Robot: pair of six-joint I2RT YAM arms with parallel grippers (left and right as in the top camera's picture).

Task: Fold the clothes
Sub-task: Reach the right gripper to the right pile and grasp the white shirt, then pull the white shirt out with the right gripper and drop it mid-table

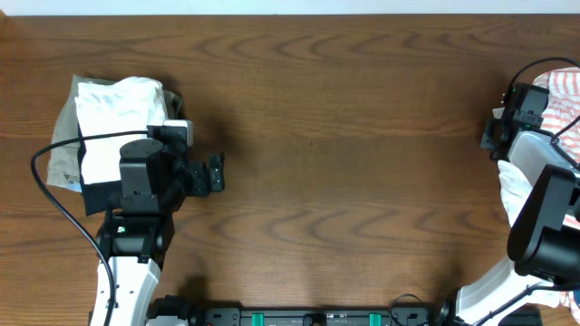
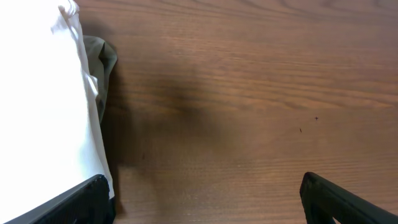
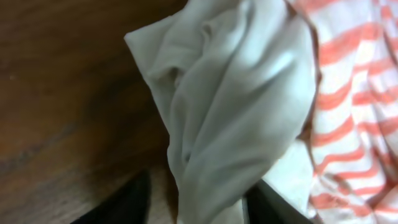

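A pile of folded clothes lies at the table's left: a white garment on top of an olive one. Both show in the left wrist view, white and olive. My left gripper is open and empty over bare wood just right of the pile. My right gripper is at the right edge, its fingers closing on a crumpled pale grey garment. A red-and-white striped garment lies beside it, seen at the far right from overhead.
The brown wooden table stretches between the two arms. A black cable loops off the left arm beside the pile. More pale cloth lies under the right arm.
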